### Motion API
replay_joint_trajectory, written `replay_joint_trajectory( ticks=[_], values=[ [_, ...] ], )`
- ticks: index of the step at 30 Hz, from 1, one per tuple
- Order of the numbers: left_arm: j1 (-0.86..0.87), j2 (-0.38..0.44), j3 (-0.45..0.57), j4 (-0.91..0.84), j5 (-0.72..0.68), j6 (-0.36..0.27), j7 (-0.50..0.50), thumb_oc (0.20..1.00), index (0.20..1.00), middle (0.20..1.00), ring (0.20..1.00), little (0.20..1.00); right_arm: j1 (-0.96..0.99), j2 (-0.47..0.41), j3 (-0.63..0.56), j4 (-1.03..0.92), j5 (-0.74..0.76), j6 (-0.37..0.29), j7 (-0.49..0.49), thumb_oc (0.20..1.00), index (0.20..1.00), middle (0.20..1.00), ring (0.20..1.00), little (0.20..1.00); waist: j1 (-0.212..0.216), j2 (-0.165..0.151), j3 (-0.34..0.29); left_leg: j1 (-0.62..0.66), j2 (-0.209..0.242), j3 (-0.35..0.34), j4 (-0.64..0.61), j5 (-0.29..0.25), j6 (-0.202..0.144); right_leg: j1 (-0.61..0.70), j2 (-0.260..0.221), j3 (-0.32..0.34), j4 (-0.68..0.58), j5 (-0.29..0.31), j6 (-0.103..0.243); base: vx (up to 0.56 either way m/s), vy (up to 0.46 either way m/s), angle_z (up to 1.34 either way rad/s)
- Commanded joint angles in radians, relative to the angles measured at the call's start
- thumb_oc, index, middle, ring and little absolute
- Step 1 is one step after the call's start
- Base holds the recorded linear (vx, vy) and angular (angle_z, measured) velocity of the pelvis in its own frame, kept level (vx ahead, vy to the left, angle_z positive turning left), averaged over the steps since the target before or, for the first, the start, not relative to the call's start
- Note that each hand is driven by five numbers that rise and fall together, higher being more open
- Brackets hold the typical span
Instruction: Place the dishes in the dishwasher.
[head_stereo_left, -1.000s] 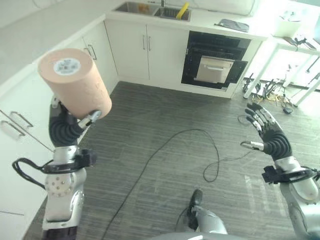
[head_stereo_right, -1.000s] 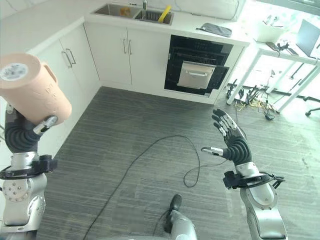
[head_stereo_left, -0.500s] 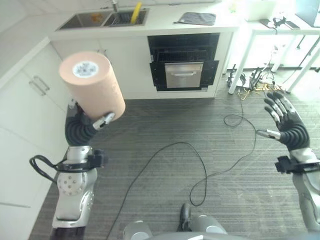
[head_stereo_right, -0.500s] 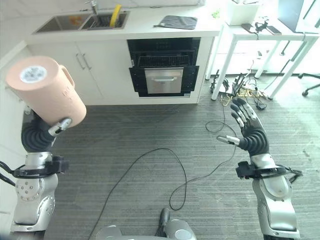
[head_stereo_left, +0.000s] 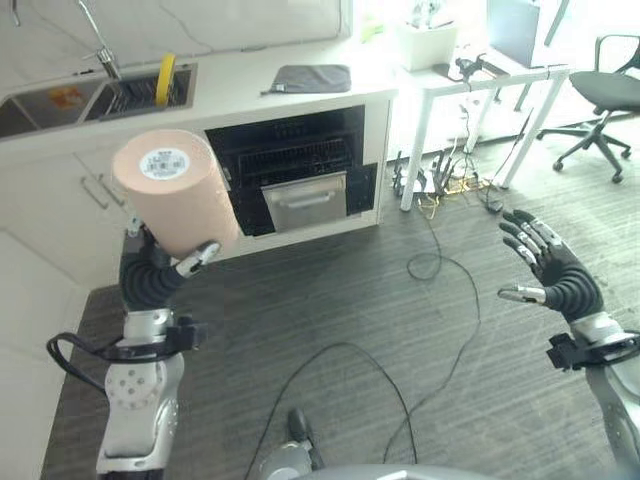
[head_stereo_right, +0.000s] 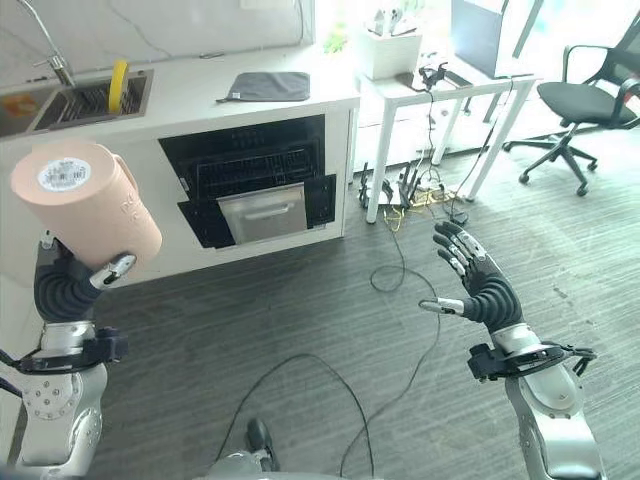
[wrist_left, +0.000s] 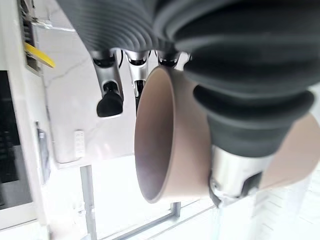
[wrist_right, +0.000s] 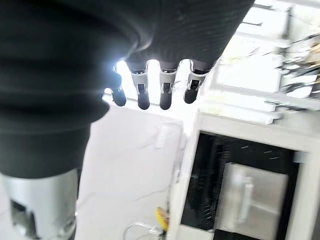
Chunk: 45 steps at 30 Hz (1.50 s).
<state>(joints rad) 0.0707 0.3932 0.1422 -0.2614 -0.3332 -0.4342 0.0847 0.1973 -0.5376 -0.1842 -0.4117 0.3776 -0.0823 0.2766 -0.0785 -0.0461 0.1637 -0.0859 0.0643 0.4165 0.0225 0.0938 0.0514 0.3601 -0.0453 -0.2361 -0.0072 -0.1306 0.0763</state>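
While the left hand (head_stereo_left: 160, 272) grips a peach cup (head_stereo_left: 175, 192) bottom-up, the right hand (head_stereo_left: 552, 274) hangs open, well short of the dishwasher (head_stereo_left: 292, 170). Carried that far, the cup could slip from its side-on hold or clip the dishwasher's drawer.

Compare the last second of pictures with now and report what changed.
The camera swung, so the dishwasher now sits nearer the view's middle instead of off to the right; that is the view shifting, not the things. Nothing was grasped or released: the left hand still holds the pink cup up, and the right hand stays open, empty.
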Motion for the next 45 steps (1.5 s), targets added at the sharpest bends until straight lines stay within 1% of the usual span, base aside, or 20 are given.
replay_joint_trajectory(
  ticks=[1, 4, 7, 11, 13, 14, 15, 19, 23, 27, 30, 33, 34, 35, 37, 38, 39, 41, 43, 45],
  values=[
    [0.012, 0.064, 0.036, -0.079, 0.007, -0.041, 0.000, 0.200, 0.200, 0.200, 0.200, 0.200, -0.067, 0.020, -0.029, -0.015, 0.007, -0.050, -0.037, 1.000, 1.000, 1.000, 1.000, 1.000, 0.046, 0.007, -0.036, 0.090, 0.072, -0.106, -0.110, -0.051, -0.114, -0.143, -0.136, -0.046, 0.145, 0.043, 0.111, 0.34, 0.315, 0.43],
    [-0.006, 0.061, 0.033, -0.082, 0.005, -0.005, -0.034, 0.200, 0.200, 0.200, 0.200, 0.200, -0.070, 0.055, -0.025, -0.023, 0.088, -0.022, -0.024, 1.000, 1.000, 1.000, 1.000, 1.000, 0.057, 0.004, -0.040, 0.092, 0.031, -0.158, -0.110, -0.071, -0.084, -0.223, -0.148, -0.030, 0.314, 0.107, 0.125, 0.28, 0.259, 0.91],
    [-0.030, 0.068, 0.010, -0.078, 0.052, 0.011, -0.034, 0.200, 0.200, 0.200, 0.200, 0.200, -0.069, 0.097, -0.008, -0.021, 0.082, -0.039, -0.008, 1.000, 1.000, 1.000, 1.000, 1.000, 0.060, 0.013, -0.036, 0.113, 0.003, -0.211, -0.110, -0.091, -0.060, -0.322, -0.150, -0.012, 0.502, 0.127, 0.114, 0.27, 0.171, 0.93],
    [-0.059, 0.086, -0.014, -0.093, 0.105, 0.042, 0.003, 0.200, 0.200, 0.200, 0.200, 0.200, -0.099, 0.090, 0.015, -0.010, 0.066, -0.041, -0.019, 1.000, 1.000, 1.000, 1.000, 1.000, 0.072, 0.006, -0.032, 0.135, 0.014, -0.221, -0.110, -0.099, -0.086, -0.308, -0.189, -0.099, 0.249, 0.121, 0.095, 0.18, -0.111, 0.67],
    [-0.065, 0.089, -0.025, -0.093, 0.109, 0.053, 0.028, 0.200, 0.200, 0.200, 0.200, 0.200, -0.110, 0.078, 0.021, -0.017, 0.078, -0.034, -0.027, 1.000, 1.000, 1.000, 1.000, 1.000, 0.059, -0.002, -0.025, 0.154, 0.035, -0.202, -0.110, -0.114, -0.108, -0.293, -0.202, -0.106, 0.029, 0.171, 0.104, 0.17, -0.214, 0.38],
    [-0.064, 0.088, -0.027, -0.092, 0.113, 0.053, 0.031, 0.200, 0.200, 0.200, 0.200, 0.200, -0.110, 0.076, 0.021, -0.020, 0.083, -0.030, -0.027, 1.000, 1.000, 1.000, 1.000, 1.000, 0.056, -0.003, -0.024, 0.158, 0.037, -0.200, -0.110, -0.119, -0.110, -0.289, -0.204, -0.100, -0.006, 0.194, 0.108, 0.24, -0.271, 0.20],
    [-0.059, 0.088, -0.031, -0.097, 0.126, 0.053, 0.039, 0.200, 0.200, 0.200, 0.200, 0.200, -0.105, 0.080, 0.026, -0.034, 0.079, -0.021, -0.030, 1.000, 1.000, 1.000, 1.000, 1.000, 0.041, -0.010, -0.022, 0.177, 0.036, -0.201, -0.110, -0.141, -0.110, -0.311, -0.227, -0.075, -0.060, 0.263, 0.126, 0.23, -0.280, 0.24],
    [-0.043, 0.107, -0.017, -0.102, 0.146, 0.033, 0.052, 0.200, 0.200, 0.200, 0.200, 0.200, -0.089, 0.092, 0.029, -0.049, 0.091, -0.036, -0.020, 1.000, 1.000, 1.000, 1.000, 1.000, 0.026, -0.008, -0.010, 0.227, 0.057, -0.184, -0.110, -0.176, -0.109, -0.366, -0.274, -0.068, -0.078, 0.317, 0.148, 0.24, -0.403, 0.07],
    [-0.048, 0.120, -0.003, -0.101, 0.146, 0.025, 0.058, 0.200, 0.200, 0.200, 0.200, 0.200, -0.102, 0.091, 0.052, -0.047, 0.069, -0.050, -0.022, 1.000, 1.000, 1.000, 1.000, 1.000, 0.026, -0.001, -0.018, 0.257, 0.089, -0.169, -0.110, -0.190, -0.117, -0.346, -0.260, -0.067, -0.078, 0.274, 0.145, 0.22, -0.504, -0.09],
    [-0.017, 0.111, 0.005, -0.117, 0.102, 0.047, 0.079, 0.200, 0.200, 0.200, 0.200, 0.200, -0.169, 0.036, 0.075, -0.035, 0.069, 0.002, -0.031, 1.000, 1.000, 1.000, 1.000, 1.000, 0.037, 0.019, -0.040, 0.316, 0.157, -0.127, -0.087, -0.150, -0.169, -0.327, -0.186, -0.100, -0.080, 0.204, 0.105, 0.25, -0.545, -0.28],
    [0.011, 0.094, 0.020, -0.128, 0.099, 0.053, 0.073, 0.200, 0.200, 0.200, 0.200, 0.200, -0.150, 0.004, 0.059, -0.038, 0.088, 0.011, -0.002, 1.000, 1.000, 1.000, 1.000, 1.000, 0.030, 0.024, -0.031, 0.215, 0.201, -0.147, 0.175, -0.088, -0.202, -0.298, -0.130, -0.058, -0.080, 0.157, 0.041, 0.19, -0.445, -0.55],
    [0.027, 0.076, 0.028, -0.115, 0.090, 0.039, 0.048, 0.200, 0.200, 0.200, 0.200, 0.200, -0.135, -0.012, 0.041, -0.024, 0.086, -0.009, 0.011, 1.000, 1.000, 1.000, 1.000, 1.000, 0.021, 0.021, -0.014, 0.126, 0.183, -0.125, 0.348, -0.109, -0.201, -0.270, -0.119, -0.067, -0.080, 0.130, 0.010, 0.17, -0.212, -0.43],
    [0.038, 0.065, 0.029, -0.110, 0.082, 0.020, 0.024, 0.200, 0.200, 0.200, 0.200, 0.200, -0.144, -0.016, 0.045, -0.019, 0.078, -0.008, -0.009, 1.000, 1.000, 1.000, 1.000, 1.000, 0.018, 0.029, -0.007, 0.117, 0.150, -0.101, 0.245, -0.150, -0.177, -0.259, -0.117, -0.067, -0.080, 0.119, 0.019, 0.24, -0.006, -0.03],
    [0.043, 0.063, 0.032, -0.111, 0.077, 0.015, 0.018, 0.200, 0.200, 0.200, 0.200, 0.200, -0.145, -0.014, 0.045, -0.017, 0.073, -0.007, -0.009, 1.000, 1.000, 1.000, 1.000, 1.000, 0.018, 0.034, -0.006, 0.128, 0.145, -0.092, 0.196, -0.144, -0.175, -0.255, -0.116, -0.065, -0.080, 0.115, 0.023, 0.27, 0.146, 0.07],
    [0.050, 0.059, 0.036, -0.110, 0.033, 0.010, -0.005, 0.200, 0.200, 0.200, 0.200, 0.200, -0.135, 0.001, 0.047, -0.015, 0.040, -0.011, -0.010, 1.000, 1.000, 1.000, 1.000, 1.000, 0.013, 0.054, -0.012, 0.152, 0.167, -0.057, -0.023, -0.088, -0.186, -0.240, -0.113, -0.071, -0.080, 0.101, 0.039, 0.26, 0.241, -0.02],
    [0.047, 0.055, 0.029, -0.109, 0.026, 0.001, -0.012, 0.200, 0.200, 0.200, 0.200, 0.200, -0.122, 0.008, 0.045, -0.021, 0.018, -0.014, -0.012, 1.000, 1.000, 1.000, 1.000, 1.000, 0.009, 0.063, -0.017, 0.173, 0.203, -0.046, -0.110, -0.029, -0.208, -0.228, -0.118, -0.084, -0.080, 0.094, 0.048, 0.25, 0.267, 0.06],
    [0.044, 0.055, 0.022, -0.107, 0.025, -0.005, -0.013, 0.200, 0.200, 0.200, 0.200, 0.200, -0.119, 0.012, 0.047, -0.021, 0.009, -0.018, -0.014, 1.000, 1.000, 1.000, 1.000, 1.000, 0.011, 0.066, -0.017, 0.148, 0.235, -0.066, -0.110, -0.002, -0.229, -0.219, -0.119, -0.087, -0.080, 0.091, 0.048, 0.25, 0.312, 0.13],
    [0.038, 0.055, 0.017, -0.091, 0.017, -0.036, -0.018, 0.200, 0.200, 0.200, 0.200, 0.200, -0.126, -0.005, 0.032, -0.012, 0.020, -0.025, -0.002, 1.000, 1.000, 1.000, 1.000, 1.000, -0.002, 0.063, -0.027, 0.146, 0.275, -0.035, -0.110, 0.016, -0.239, -0.196, -0.142, -0.105, -0.080, 0.075, 0.055, 0.26, 0.435, -0.01],
    [0.035, 0.056, 0.014, -0.086, 0.025, -0.043, -0.010, 0.200, 0.200, 0.200, 0.200, 0.200, -0.126, -0.009, 0.024, -0.009, 0.029, -0.026, 0.004, 1.000, 1.000, 1.000, 1.000, 1.000, -0.001, 0.058, -0.030, 0.160, 0.268, -0.026, -0.110, 0.000, -0.235, -0.179, -0.160, -0.115, -0.080, 0.074, 0.069, 0.25, 0.399, -0.39],
    [0.003, 0.071, 0.007, -0.075, 0.021, -0.040, -0.010, 0.200, 0.200, 0.200, 0.200, 0.200, -0.105, -0.014, -0.005, -0.024, 0.084, -0.017, 0.013, 1.000, 1.000, 1.000, 1.000, 1.000, -0.001, 0.046, -0.034, 0.178, 0.222, -0.037, -0.110, -0.030, -0.215, -0.151, -0.199, -0.130, -0.064, 0.085, 0.111, 0.35, 0.564, -0.35]
  ],
)
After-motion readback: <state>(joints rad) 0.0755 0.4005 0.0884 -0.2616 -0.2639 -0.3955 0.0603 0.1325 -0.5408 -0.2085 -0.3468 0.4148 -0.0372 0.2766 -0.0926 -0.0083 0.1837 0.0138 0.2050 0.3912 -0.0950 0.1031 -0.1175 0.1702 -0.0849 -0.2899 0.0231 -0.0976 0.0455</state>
